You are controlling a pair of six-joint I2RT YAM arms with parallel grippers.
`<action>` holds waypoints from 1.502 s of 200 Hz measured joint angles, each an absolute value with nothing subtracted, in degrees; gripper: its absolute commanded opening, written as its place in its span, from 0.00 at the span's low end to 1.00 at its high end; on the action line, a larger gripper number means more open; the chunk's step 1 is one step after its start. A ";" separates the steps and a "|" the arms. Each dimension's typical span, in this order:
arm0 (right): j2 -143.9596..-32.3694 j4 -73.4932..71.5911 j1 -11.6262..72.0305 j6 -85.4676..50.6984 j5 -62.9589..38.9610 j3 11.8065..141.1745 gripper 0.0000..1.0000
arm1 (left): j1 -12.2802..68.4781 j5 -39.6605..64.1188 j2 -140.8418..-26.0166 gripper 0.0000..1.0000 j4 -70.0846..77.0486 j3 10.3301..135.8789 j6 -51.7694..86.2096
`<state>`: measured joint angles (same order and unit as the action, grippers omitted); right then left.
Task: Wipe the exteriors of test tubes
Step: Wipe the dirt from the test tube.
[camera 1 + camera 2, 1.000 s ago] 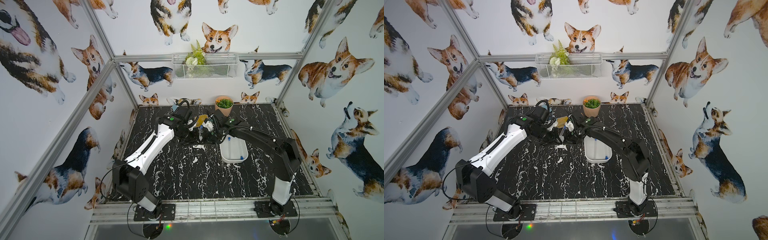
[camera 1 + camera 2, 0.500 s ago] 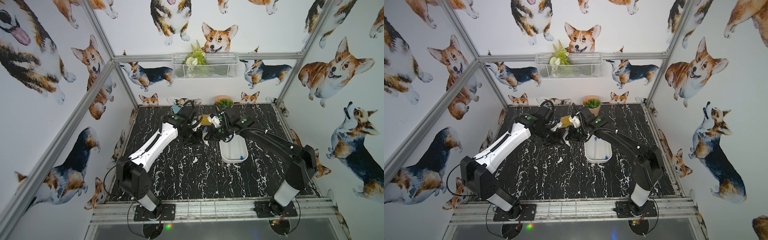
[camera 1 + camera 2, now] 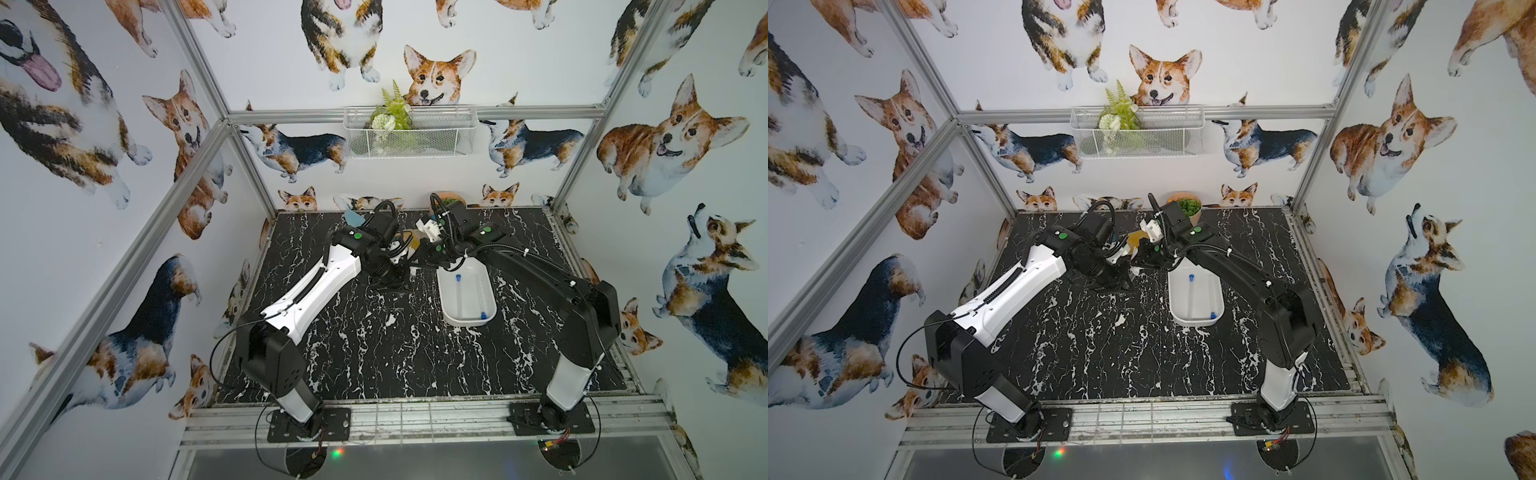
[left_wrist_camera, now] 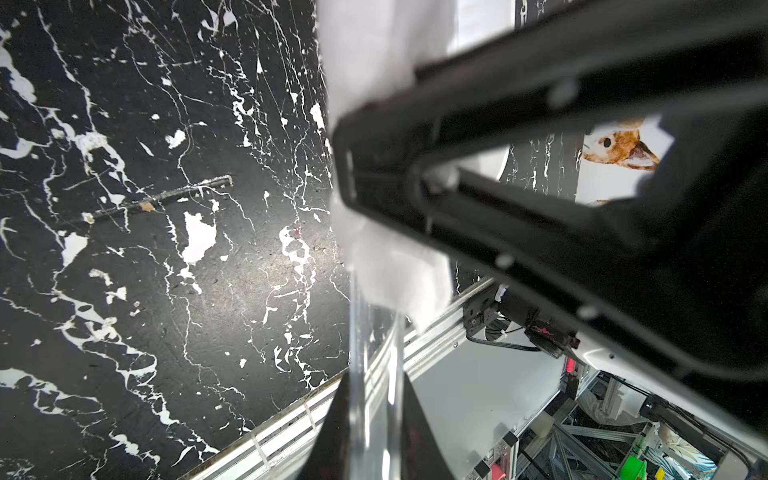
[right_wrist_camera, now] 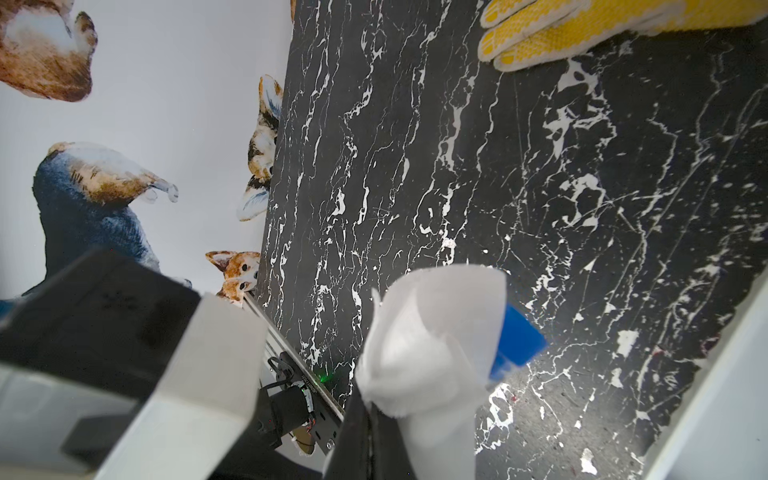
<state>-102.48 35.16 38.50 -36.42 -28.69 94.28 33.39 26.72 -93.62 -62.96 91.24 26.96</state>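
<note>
**Left jaws pinch a tube, right jaws pinch the tissue around it**

The left gripper (image 4: 374,419) has its jaws closed on a clear test tube (image 4: 376,365), which runs straight out from between the fingertips. Just past those tips, a white tissue (image 5: 424,345) is wrapped around the tube. The right gripper (image 5: 370,428) has its jaws pressed together on a fold of that tissue. The tube's blue cap (image 5: 519,340) pokes out of the tissue to one side of the right jaws. The two grippers meet tip to tip above the black marble tabletop (image 3: 374,353). Two more test tubes (image 3: 458,291) lie in the white tray (image 3: 465,322), near the right jaws but apart from them. A yellow glove (image 5: 582,33) lies on the tabletop, well beyond the right jaws' tips.
</note>
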 measured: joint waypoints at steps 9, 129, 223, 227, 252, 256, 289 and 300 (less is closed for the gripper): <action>-102.28 34.59 38.22 -36.42 -28.62 93.69 0.00 | 33.41 26.61 -93.62 0.09 -63.16 91.24 26.96; -94.15 27.20 38.85 -39.22 -29.98 79.64 0.00 | 33.41 25.61 -93.93 0.09 -62.57 92.97 27.88; -99.26 21.54 30.44 -40.82 -32.32 88.42 0.00 | 33.43 25.63 -94.74 0.09 -64.62 96.90 26.96; -99.31 21.56 30.52 -40.69 -32.56 88.73 0.00 | 33.43 25.63 -94.87 0.09 -64.69 97.14 26.96; -99.07 22.28 32.47 -39.66 -32.99 89.65 0.00 | 33.45 25.61 -96.31 0.09 -64.73 97.82 26.94; -98.94 22.76 32.99 -39.35 -33.01 89.65 0.00 | 33.45 25.61 -96.44 0.09 -64.79 97.84 26.94; -95.98 24.43 37.52 -38.74 -33.21 86.67 0.00 | 33.45 25.58 -96.68 0.09 -65.01 98.15 26.96; -94.70 24.45 38.54 -38.81 -33.26 84.97 0.00 | 33.45 25.56 -96.75 0.09 -65.04 98.21 26.98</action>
